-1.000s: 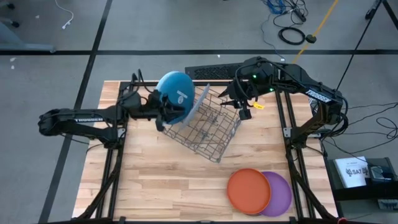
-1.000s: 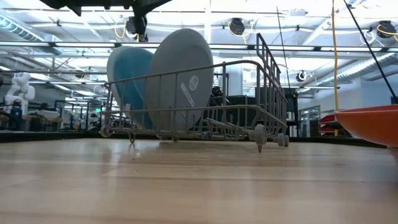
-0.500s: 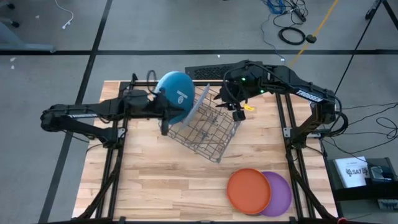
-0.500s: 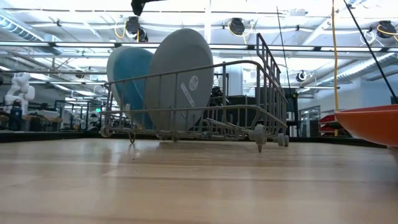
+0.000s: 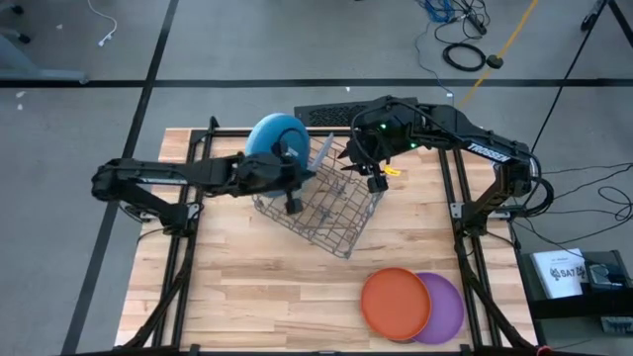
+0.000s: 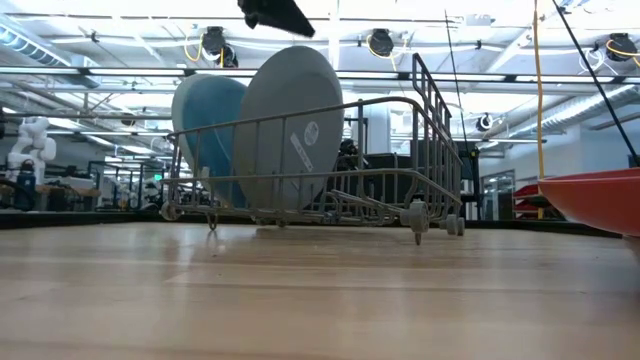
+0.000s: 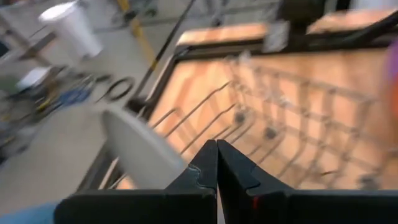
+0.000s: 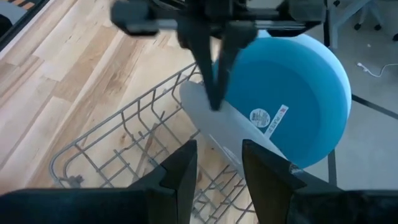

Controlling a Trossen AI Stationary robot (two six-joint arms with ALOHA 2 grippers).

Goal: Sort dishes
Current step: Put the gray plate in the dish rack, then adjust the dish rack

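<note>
Table: bare wood in front of me, kept for flat stacks.
Dish rack: wire, set askew near the far edge, so plates stand on edge between its tines.
Blue plate: upright at the rack's left end, leaning, label outward.
Grey plate: upright just beside the blue one, in the next slot.
Orange plate: flat at the front right, overlapping the purple plate; I judge this the pile for smaller dishes.
My left gripper: over the rack's left side, fingers pressed together, holding nothing.
My right gripper: above the rack's far right corner, fingers apart, empty, waiting.
</note>
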